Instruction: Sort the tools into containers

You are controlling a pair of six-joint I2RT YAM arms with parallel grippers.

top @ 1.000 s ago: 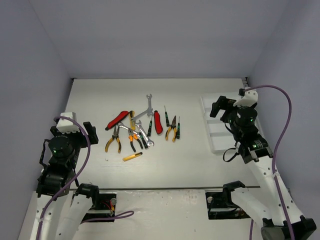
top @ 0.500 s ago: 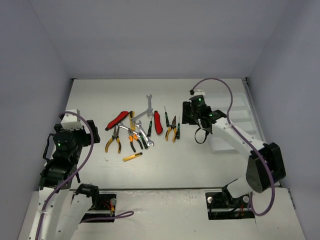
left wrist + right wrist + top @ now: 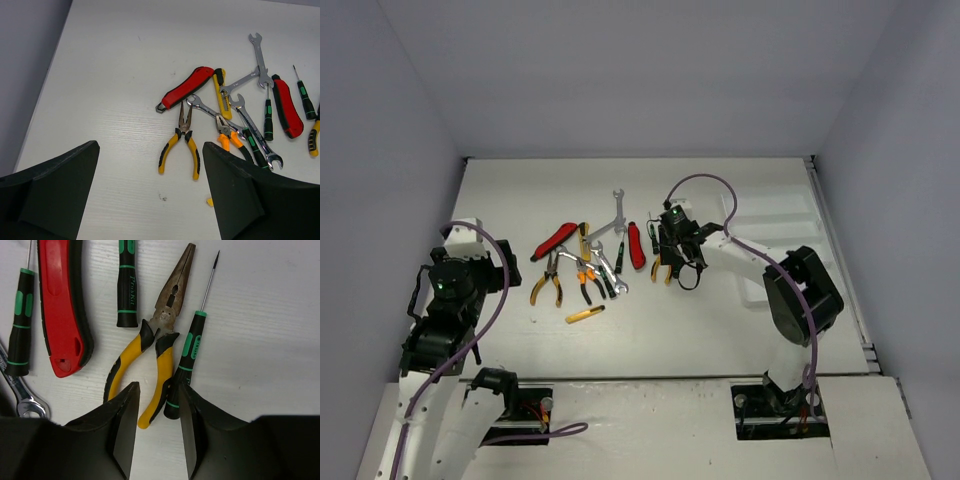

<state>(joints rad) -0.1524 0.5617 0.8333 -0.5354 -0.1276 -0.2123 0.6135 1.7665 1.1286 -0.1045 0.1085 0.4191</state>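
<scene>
The right end effector stands narrow, its fingers astride one yellow handle of the pliers lying on the counter. Whether they press it, I cannot tell. A green-banded screwdriver lies just beside. The left end effector is spread wide, holding nothing, near the clustered tools. The white tray sits at the counter's right.

The left gripper hangs raised, fingers spread wide. The right arm stretches leftward, the right gripper pointing down, fingers a narrow gap apart.
</scene>
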